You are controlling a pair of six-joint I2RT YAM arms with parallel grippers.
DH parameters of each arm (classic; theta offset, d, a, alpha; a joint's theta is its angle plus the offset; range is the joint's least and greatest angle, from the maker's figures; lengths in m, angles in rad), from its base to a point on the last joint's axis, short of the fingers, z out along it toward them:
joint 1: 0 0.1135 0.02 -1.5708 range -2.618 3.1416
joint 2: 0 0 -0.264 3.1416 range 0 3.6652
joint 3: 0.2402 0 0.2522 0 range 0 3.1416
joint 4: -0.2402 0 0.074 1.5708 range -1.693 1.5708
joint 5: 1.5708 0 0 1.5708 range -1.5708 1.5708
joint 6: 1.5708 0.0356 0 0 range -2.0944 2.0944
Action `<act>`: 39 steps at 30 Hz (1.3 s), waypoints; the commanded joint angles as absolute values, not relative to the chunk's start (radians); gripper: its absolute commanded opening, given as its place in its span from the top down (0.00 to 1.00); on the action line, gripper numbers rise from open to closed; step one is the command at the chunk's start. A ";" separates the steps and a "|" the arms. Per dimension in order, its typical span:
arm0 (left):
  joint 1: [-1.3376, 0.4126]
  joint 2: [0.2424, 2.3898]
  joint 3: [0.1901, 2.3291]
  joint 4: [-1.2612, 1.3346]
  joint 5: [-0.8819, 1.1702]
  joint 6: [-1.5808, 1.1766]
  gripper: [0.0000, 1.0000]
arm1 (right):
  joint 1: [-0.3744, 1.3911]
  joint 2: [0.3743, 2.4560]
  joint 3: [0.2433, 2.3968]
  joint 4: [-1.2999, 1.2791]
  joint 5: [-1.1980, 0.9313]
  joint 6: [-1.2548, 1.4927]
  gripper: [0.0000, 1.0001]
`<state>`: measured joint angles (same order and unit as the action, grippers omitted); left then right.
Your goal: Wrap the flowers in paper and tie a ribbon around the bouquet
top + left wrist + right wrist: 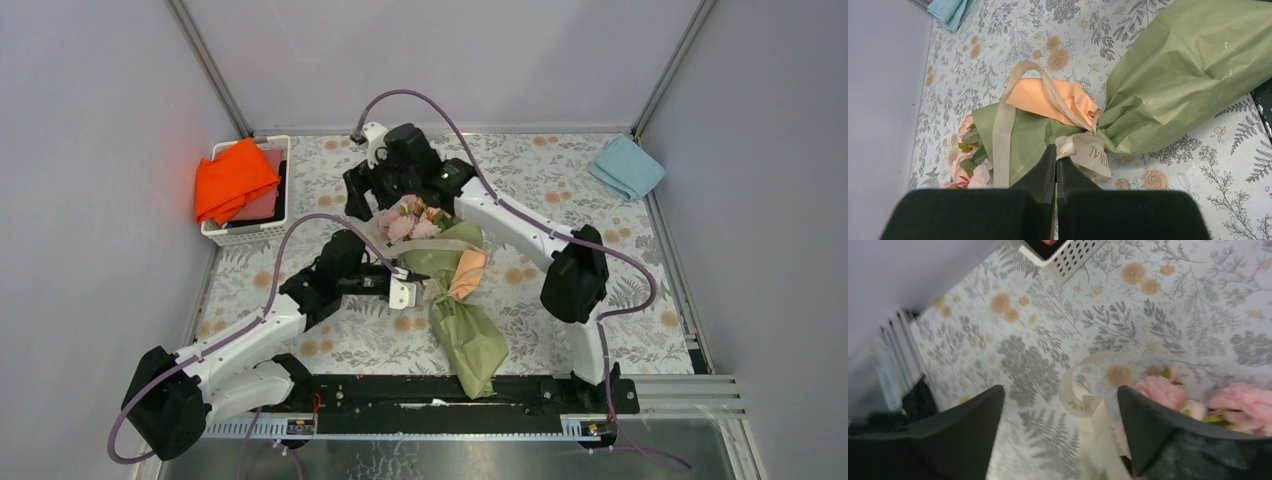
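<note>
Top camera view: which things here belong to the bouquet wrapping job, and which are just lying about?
Job: pale pink flowers; olive-green paper cone with a peach flap; cream-beige fabric ribbon.
Lying about: orange cloth on the white plastic basket; folded light blue cloth.

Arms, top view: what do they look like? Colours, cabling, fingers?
Left arm and right arm: white link shells, black joint housings. A mauve cable loops along each. Fingers are matte black, tapering wedges. Small green light on the right wrist.

Left arm (245, 335) and right arm (510, 220): white shells, black joints, purple cables (400, 92) alongside; fingers (1040, 175) are black wedges.
</note>
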<state>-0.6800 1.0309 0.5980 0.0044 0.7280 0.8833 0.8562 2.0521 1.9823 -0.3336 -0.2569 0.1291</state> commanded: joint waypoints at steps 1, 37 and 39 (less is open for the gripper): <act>-0.685 1.002 0.588 0.046 0.682 0.764 1.00 | 0.693 1.891 1.928 -0.388 -0.444 0.046 0.01; -0.681 1.088 0.659 0.105 0.525 0.395 1.00 | 0.796 1.298 0.531 0.805 -0.405 0.013 1.00; -0.679 1.114 0.724 -0.002 0.433 0.401 0.26 | 0.795 1.290 0.548 0.745 -0.381 0.010 1.00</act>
